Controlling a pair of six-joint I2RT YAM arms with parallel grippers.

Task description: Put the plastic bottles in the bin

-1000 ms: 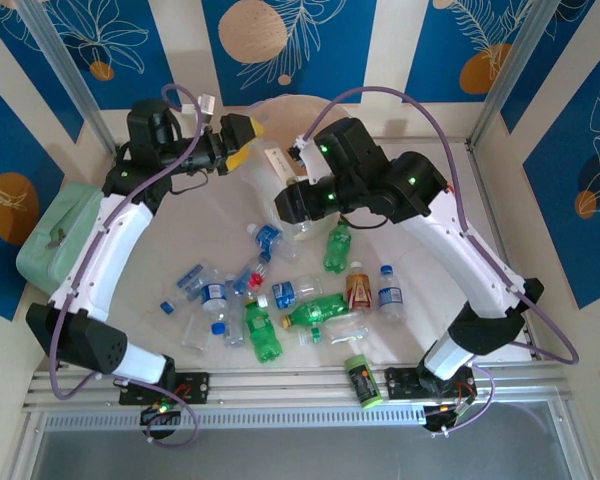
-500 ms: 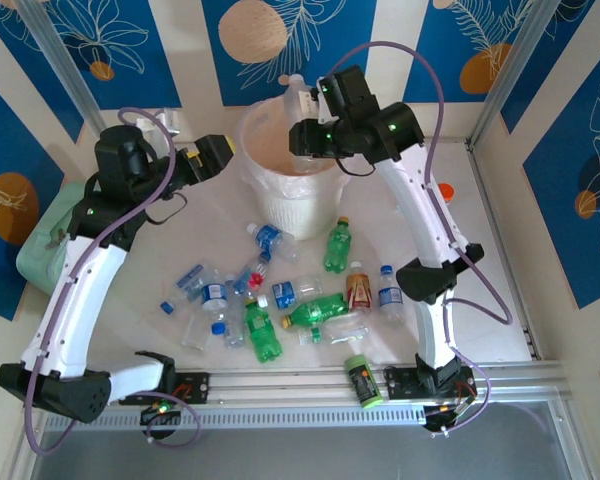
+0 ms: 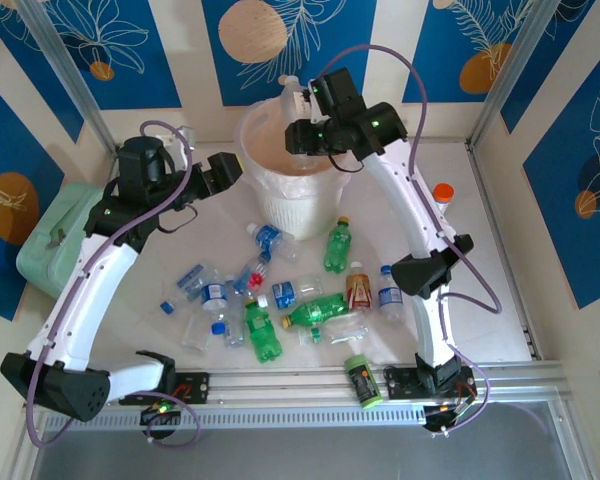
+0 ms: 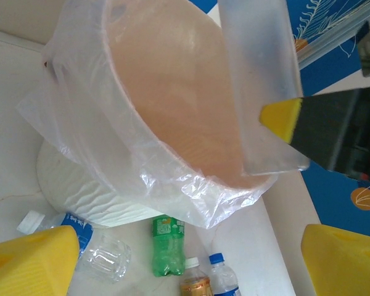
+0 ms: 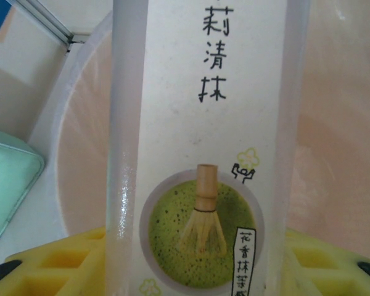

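- Your right gripper (image 3: pixel 296 125) is clamped on a frosted bottle (image 5: pixel 203 123) with a white label showing a green bowl and whisk; its yellow pads (image 5: pixel 55 262) press the bottle from both sides.
- That bottle hangs over the mouth of the bin (image 3: pixel 292 205), toward its 12 o'clock rim, with the pale pink inside behind it in the right wrist view.
- The bin stands at 12 o'clock on the table (image 3: pixel 480 260), a thin clear liner (image 4: pixel 166 185) draped over its rim.
- Your left gripper (image 3: pixel 230 172) sits at the bin's 9 o'clock, just beside the rim, and holds nothing; its yellow fingers (image 4: pixel 31 262) stand wide apart.
- The loose bottles (image 3: pixel 280 295) lie scattered on the table at the bin's 6 o'clock.
- Among them, a green bottle (image 3: pixel 337 245) lies nearest the bin's base, and a brown-labelled bottle (image 3: pixel 358 288) lies beside a blue-labelled bottle (image 3: pixel 390 295).
- A mint-green case (image 3: pixel 55 235) sits at the table's 9 o'clock edge.
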